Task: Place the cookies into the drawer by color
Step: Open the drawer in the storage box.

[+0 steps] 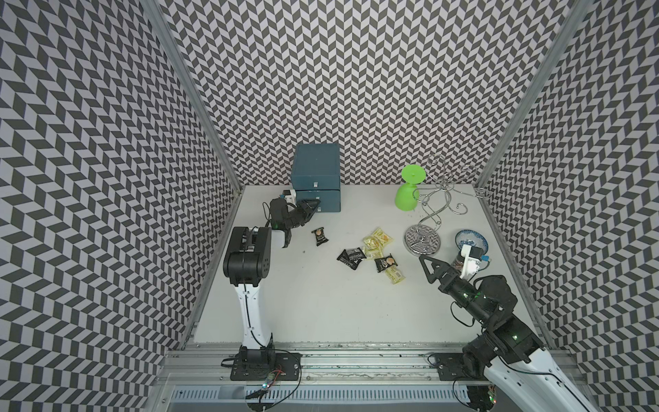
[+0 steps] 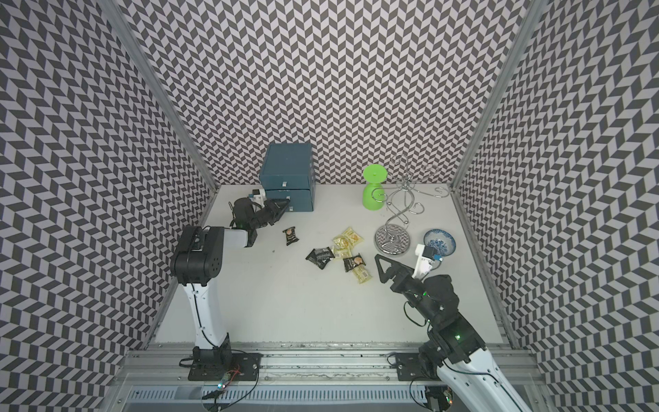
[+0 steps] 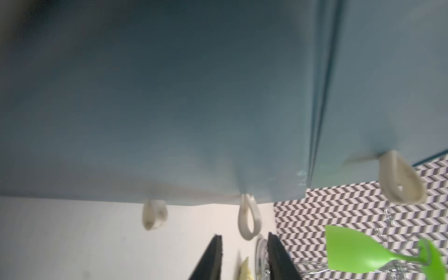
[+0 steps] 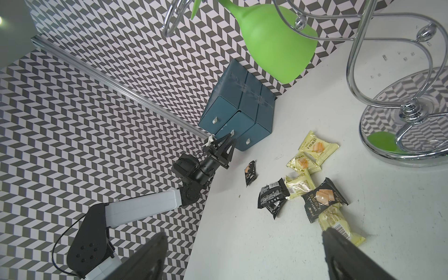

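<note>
The teal drawer (image 1: 315,171) (image 2: 287,167) (image 4: 240,109) stands at the back of the table and its front fills the left wrist view (image 3: 169,97). My left gripper (image 1: 313,208) (image 3: 244,236) (image 4: 230,139) is open right in front of it. The middle pale pull tab (image 3: 249,218) hangs just ahead of the gap and is not pinched. One black cookie (image 1: 320,236) (image 4: 250,172) lies alone. Several yellow cookies (image 1: 378,239) and black cookies (image 1: 351,257) lie in a loose pile mid-table. My right gripper (image 1: 424,260) (image 4: 242,237) hovers wide open and empty to the right of the pile.
An upturned green goblet (image 1: 410,189) stands at the back right. In front of it are a chrome wire rack (image 1: 422,242) with a round base and a blue-patterned bowl (image 1: 470,240). Patterned walls close in on three sides.
</note>
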You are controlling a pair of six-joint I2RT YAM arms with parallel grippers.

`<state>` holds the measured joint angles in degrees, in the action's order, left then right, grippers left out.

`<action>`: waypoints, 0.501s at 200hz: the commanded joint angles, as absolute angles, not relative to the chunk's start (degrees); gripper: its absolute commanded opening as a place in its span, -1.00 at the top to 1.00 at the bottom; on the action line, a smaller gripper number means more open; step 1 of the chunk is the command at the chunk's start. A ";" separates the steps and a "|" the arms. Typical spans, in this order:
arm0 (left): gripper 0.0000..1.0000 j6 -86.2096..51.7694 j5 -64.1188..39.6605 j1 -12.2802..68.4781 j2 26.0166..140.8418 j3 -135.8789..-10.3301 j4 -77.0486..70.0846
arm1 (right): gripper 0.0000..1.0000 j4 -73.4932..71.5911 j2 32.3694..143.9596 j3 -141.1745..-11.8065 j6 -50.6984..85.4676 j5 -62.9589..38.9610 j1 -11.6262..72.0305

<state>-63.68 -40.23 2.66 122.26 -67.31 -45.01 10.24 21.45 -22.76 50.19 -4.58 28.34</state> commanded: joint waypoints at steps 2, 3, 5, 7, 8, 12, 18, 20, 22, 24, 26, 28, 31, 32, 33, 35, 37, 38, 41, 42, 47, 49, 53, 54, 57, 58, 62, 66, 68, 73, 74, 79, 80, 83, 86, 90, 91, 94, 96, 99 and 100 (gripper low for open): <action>0.10 -64.16 -41.27 2.93 120.84 -68.38 -47.73 | -0.99 7.44 21.43 -22.75 50.23 -4.80 28.55; 0.10 -64.12 -41.24 2.92 120.89 -68.47 -47.64 | -0.99 7.41 21.39 -22.76 50.21 -4.82 28.52; 0.10 -64.08 -41.16 2.90 120.92 -68.69 -47.51 | -0.99 7.39 21.43 -22.85 50.15 -4.79 28.55; 0.10 -64.08 -41.12 2.88 121.04 -68.83 -47.36 | -0.99 7.43 21.44 -22.90 50.11 -4.78 28.54; 0.10 -64.07 -41.13 2.85 121.12 -68.91 -47.28 | -0.99 7.49 21.44 -22.92 50.15 -4.76 28.51; 0.10 -64.01 -40.97 2.91 121.24 -69.26 -46.87 | -0.99 7.48 21.43 -22.98 50.18 -4.78 28.50; 0.10 -63.90 -40.88 2.84 121.58 -69.87 -46.32 | -0.99 7.66 21.41 -23.10 50.10 -4.66 28.55; 0.10 -63.90 -40.87 2.95 121.65 -70.05 -46.19 | -0.99 7.65 21.37 -23.16 50.10 -4.66 28.56; 0.10 -63.96 -40.80 2.94 121.75 -70.18 -46.15 | -0.99 7.69 21.34 -23.19 50.10 -4.61 28.52; 0.10 -64.02 -40.79 2.93 121.91 -70.35 -46.12 | -0.99 7.75 21.31 -23.20 50.03 -4.58 28.55; 0.10 -63.99 -40.72 2.93 122.02 -70.45 -46.07 | -0.99 7.80 21.28 -23.20 50.02 -4.60 28.54; 0.10 -64.05 -40.66 2.93 122.13 -70.59 -46.06 | -0.99 7.86 21.27 -23.27 50.01 -4.53 28.54; 0.10 -64.07 -40.55 2.87 122.28 -70.76 -45.99 | -0.99 7.98 21.23 -23.31 50.01 -4.53 28.56; 0.10 -64.07 -40.58 2.84 122.31 -70.85 -45.93 | -0.99 7.95 21.25 -23.30 50.01 -4.51 28.56; 0.10 -64.07 -40.59 2.83 122.37 -70.93 -45.91 | -0.99 7.97 21.26 -23.30 50.01 -4.49 28.52; 0.10 -64.07 -40.60 2.82 122.55 -71.10 -45.84 | -0.99 8.06 21.16 -23.29 50.01 -4.53 28.55; 0.10 -64.07 -40.60 2.88 122.70 -71.28 -45.74 | -0.99 8.10 21.11 -23.31 50.01 -4.56 28.54; 0.10 -64.03 -40.61 2.89 122.79 -71.37 -45.68 | -0.99 8.09 21.10 -23.35 50.01 -4.48 28.55; 0.10 -63.99 -40.61 2.88 123.03 -71.75 -45.51 | -0.99 8.21 21.11 -23.37 50.01 -4.43 28.55; 0.10 -63.99 -40.61 2.89 123.12 -71.82 -45.48 | -0.99 8.19 21.06 -23.38 50.01 -4.41 28.51; 0.15 -63.98 -40.73 2.88 123.50 -72.37 -45.36 | -0.99 8.30 20.93 -23.38 49.99 -4.45 28.56; 0.17 -63.98 -40.77 2.89 123.67 -72.59 -45.33 | -0.99 8.34 20.90 -23.38 49.94 -4.43 28.50; 0.22 -63.98 -40.94 2.86 124.08 -73.09 -45.22 | -0.99 8.43 20.78 -23.34 50.01 -4.32 28.54; 0.24 -63.98 -40.99 2.83 124.13 -73.19 -45.20 | -0.99 8.43 20.81 -23.32 49.96 -4.31 28.55; 0.30 -63.98 -41.16 2.89 124.45 -73.55 -45.10 | -0.99 8.53 20.75 -23.29 50.00 -4.31 28.51; 0.31 -64.03 -41.19 2.90 124.54 -73.65 -45.05 | -0.99 8.57 20.75 -23.29 50.01 -4.31 28.49; 0.38 -64.14 -41.47 2.89 124.83 -74.06 -45.00 | -0.99 8.61 20.58 -23.31 50.02 -4.24 28.53; 0.44 -64.35 -41.69 2.87 125.13 -74.38 -44.99 | -0.99 8.70 20.51 -23.29 50.08 -4.22 28.56; 0.46 -64.45 -41.75 2.89 125.24 -74.49 -45.00 | -0.99 8.70 20.53 -23.29 50.09 -4.22 28.54; 0.51 -64.66 -41.92 2.86 125.48 -74.62 -44.99 | -0.99 8.83 20.41 -23.29 50.05 -4.19 28.51; 0.53 -64.67 -41.92 2.88 125.49 -74.62 -45.00 | -0.99 8.85 20.40 -23.29 50.08 -4.20 28.49; 0.57 -64.84 -41.87 2.90 125.51 -74.47 -45.08 | -0.99 8.92 20.25 -23.29 50.01 -4.10 28.50; 0.57 -64.85 -41.85 2.86 125.51 -74.46 -45.08 | -0.99 8.94 20.28 -23.29 49.97 -4.12 28.49; 0.59 -64.86 -41.77 2.84 125.46 -74.38 -45.15 | -0.99 8.98 20.24 -23.29 50.05 -4.01 28.48; 0.62 -64.86 -41.78 2.88 125.43 -74.26 -45.17 | -0.99 8.97 20.24 -23.29 50.08 -3.91 28.54; 0.64 -64.83 -41.71 2.83 125.30 -74.04 -45.18 | -0.99 8.96 20.15 -23.29 50.10 -3.84 28.52; 0.65 -64.80 -41.73 2.82 125.27 -73.98 -45.18 | -0.99 8.96 20.14 -23.25 50.10 -3.81 28.54; 0.67 -64.70 -41.75 2.87 125.18 -73.82 -45.18 | -0.99 8.92 20.19 -23.29 50.10 -3.90 28.55; 0.69 -64.69 -41.70 2.89 125.12 -73.72 -45.18 | -0.99 8.89 20.14 -23.29 50.16 -3.88 28.54; 0.71 -64.63 -41.67 2.86 125.03 -73.59 -45.18 | -1.00 8.83 20.13 -23.29 50.09 -3.91 28.52; 0.72 -64.62 -41.71 2.88 125.01 -73.54 -45.18 | -1.00 8.81 20.17 -23.29 50.10 -3.98 28.54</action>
